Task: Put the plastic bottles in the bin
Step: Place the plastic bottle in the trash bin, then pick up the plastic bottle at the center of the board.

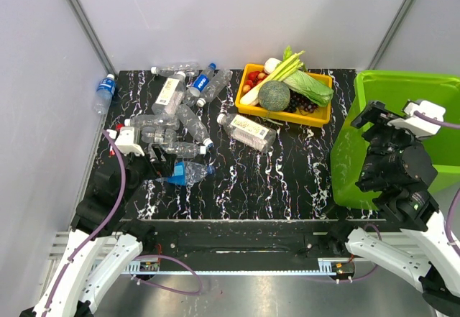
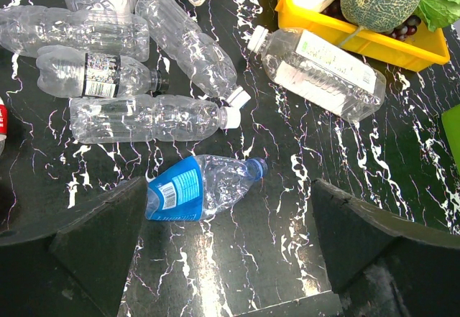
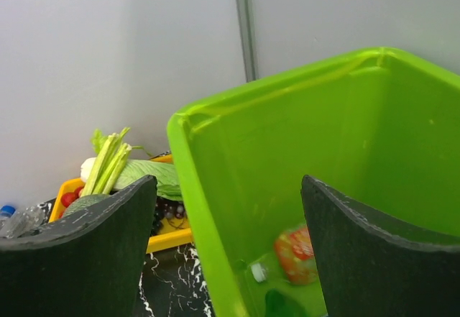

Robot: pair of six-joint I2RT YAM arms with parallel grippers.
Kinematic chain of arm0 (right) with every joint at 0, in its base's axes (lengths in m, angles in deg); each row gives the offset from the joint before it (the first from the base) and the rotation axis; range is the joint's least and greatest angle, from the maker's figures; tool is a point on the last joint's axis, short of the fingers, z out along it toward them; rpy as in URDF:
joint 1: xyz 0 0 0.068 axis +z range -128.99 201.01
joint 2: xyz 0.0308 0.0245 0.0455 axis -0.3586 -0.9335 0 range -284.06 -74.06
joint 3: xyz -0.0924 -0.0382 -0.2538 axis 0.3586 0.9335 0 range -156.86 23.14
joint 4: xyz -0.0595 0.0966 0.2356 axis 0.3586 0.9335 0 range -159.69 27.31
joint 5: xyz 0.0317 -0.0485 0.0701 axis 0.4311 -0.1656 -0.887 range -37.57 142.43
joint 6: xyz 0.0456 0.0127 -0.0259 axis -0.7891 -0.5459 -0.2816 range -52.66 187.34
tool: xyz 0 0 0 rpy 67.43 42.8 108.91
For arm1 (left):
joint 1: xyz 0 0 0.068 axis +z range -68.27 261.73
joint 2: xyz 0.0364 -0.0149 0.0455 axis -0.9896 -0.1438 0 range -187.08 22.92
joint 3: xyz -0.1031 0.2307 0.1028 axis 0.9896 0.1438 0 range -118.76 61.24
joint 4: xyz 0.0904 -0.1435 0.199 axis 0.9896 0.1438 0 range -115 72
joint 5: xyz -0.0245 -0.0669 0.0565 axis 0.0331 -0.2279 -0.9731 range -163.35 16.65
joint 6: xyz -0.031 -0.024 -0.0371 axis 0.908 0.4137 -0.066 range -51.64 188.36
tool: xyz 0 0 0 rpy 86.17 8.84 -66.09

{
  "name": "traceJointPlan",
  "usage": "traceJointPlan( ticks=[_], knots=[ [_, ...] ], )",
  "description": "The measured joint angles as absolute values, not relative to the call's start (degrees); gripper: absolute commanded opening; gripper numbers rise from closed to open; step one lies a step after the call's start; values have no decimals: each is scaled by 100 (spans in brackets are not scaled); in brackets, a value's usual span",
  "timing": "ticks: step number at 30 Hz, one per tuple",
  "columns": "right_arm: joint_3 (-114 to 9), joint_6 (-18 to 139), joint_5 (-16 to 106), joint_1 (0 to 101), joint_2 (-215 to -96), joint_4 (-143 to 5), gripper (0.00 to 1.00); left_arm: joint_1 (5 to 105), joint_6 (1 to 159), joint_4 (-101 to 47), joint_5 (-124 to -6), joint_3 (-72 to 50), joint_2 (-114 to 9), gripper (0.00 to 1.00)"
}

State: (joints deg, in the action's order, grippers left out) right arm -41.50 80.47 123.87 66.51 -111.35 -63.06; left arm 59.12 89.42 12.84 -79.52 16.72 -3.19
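A heap of clear plastic bottles lies at the table's left; it also shows in the left wrist view. A crushed blue-labelled bottle lies nearest, just ahead of my left gripper, which is open and empty above the table with the bottle by its left finger. A white-labelled bottle lies alone mid-table. The lime-green bin stands at the right. My right gripper is open and empty over the bin's left wall. An orange bottle lies inside.
A yellow tray of vegetables and fruit stands at the back, between the bottles and the bin. One blue-labelled bottle lies off the table's left edge against the grey wall. Walls enclose the table on three sides.
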Motion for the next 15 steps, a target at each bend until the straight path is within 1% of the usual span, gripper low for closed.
traceJointPlan(
  ticks=[5, 8, 11, 15],
  knots=[
    [-4520, 8051, 11725, 6651, -11586, -5925, 86, 5912, 8944, 1284, -7955, 1672, -321, 99],
    [-5060, 8020, 11165, 6651, -12244, -5466, 86, 5912, 8955, 1282, -7959, 1672, -343, 99],
    [-5427, 7887, 10459, 6651, -12818, -5051, 86, 5912, 8988, 1282, -7998, 1672, -389, 99],
    [-5418, 7531, 9252, 6651, -13253, -4634, 83, 5912, 9163, 1289, -8278, 1675, -511, 99]
  ],
)
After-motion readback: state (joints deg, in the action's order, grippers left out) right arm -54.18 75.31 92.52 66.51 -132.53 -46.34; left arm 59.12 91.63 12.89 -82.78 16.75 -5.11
